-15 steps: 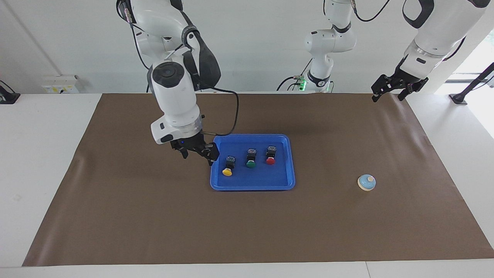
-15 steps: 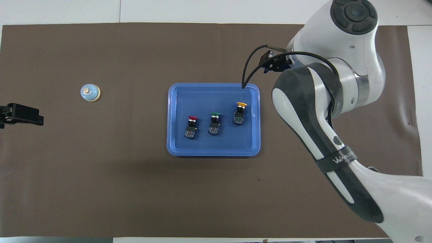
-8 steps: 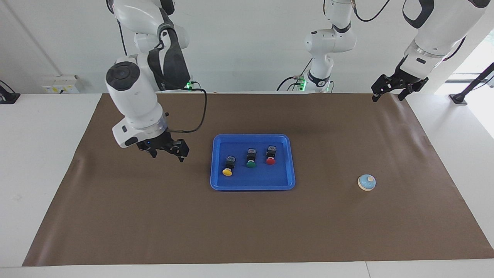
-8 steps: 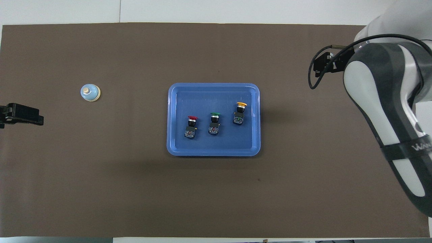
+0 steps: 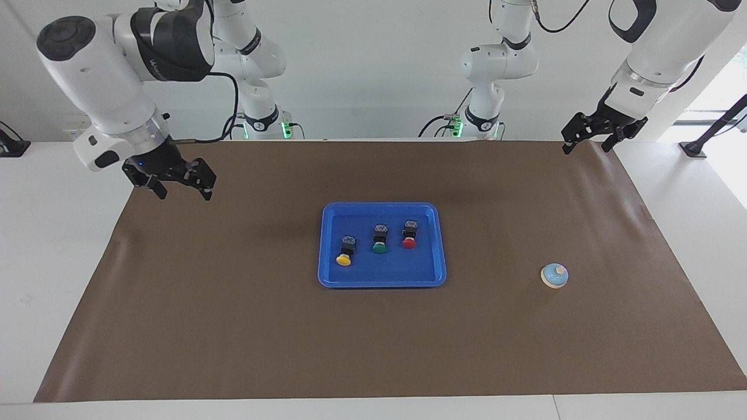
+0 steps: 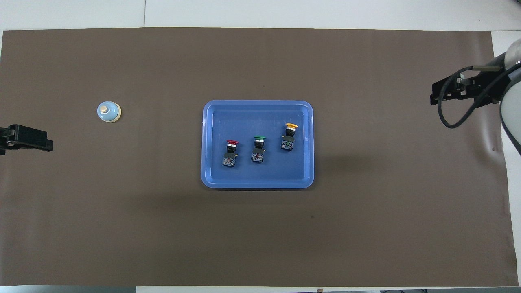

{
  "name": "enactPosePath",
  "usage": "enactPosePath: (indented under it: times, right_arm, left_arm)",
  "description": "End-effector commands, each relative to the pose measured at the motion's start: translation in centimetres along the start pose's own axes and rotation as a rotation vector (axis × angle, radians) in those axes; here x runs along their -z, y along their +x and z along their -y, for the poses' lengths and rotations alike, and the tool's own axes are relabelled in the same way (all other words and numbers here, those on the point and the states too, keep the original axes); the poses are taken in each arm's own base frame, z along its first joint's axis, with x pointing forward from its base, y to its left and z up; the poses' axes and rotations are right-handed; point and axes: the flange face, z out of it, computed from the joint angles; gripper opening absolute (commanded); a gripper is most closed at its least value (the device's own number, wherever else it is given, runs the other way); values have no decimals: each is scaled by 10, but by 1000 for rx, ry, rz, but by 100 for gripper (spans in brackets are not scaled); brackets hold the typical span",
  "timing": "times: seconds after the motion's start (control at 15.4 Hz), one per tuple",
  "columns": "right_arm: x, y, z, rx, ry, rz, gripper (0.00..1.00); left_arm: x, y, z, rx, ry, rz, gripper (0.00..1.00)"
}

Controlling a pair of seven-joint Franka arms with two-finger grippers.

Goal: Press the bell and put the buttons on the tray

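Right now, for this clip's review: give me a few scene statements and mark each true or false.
1. All three buttons lie in the tray. True.
2. The right claw holds the yellow button. False: it is open and empty, up over the mat's right-arm end.
3. The bell sits in the tray. False: it stands on the mat toward the left arm's end.
4. The green button lies between the yellow one and the red button. True.
5. The left claw is open, clear of the bell. True.
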Motion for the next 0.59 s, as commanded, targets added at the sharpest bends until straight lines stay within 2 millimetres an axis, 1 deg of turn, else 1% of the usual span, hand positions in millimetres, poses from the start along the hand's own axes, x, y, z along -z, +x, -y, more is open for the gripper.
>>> enactPosePath:
  times: [0.0,0.13,0.33,0.52]
  right_arm:
    - [11,-46,-7,16,4,28,100]
    - [11,-57,-9,14,1,63,100]
    - [8,-54,-11,11,-5,69,100]
    - [10,-50,-21,18,-45,52,100]
  left_arm:
    - [4,-4,0,2,-9,6,100]
    - [4,-4,0,2,-9,6,100]
    - [4,-4,0,2,-9,6,100]
    - [4,-4,0,2,-9,6,100]
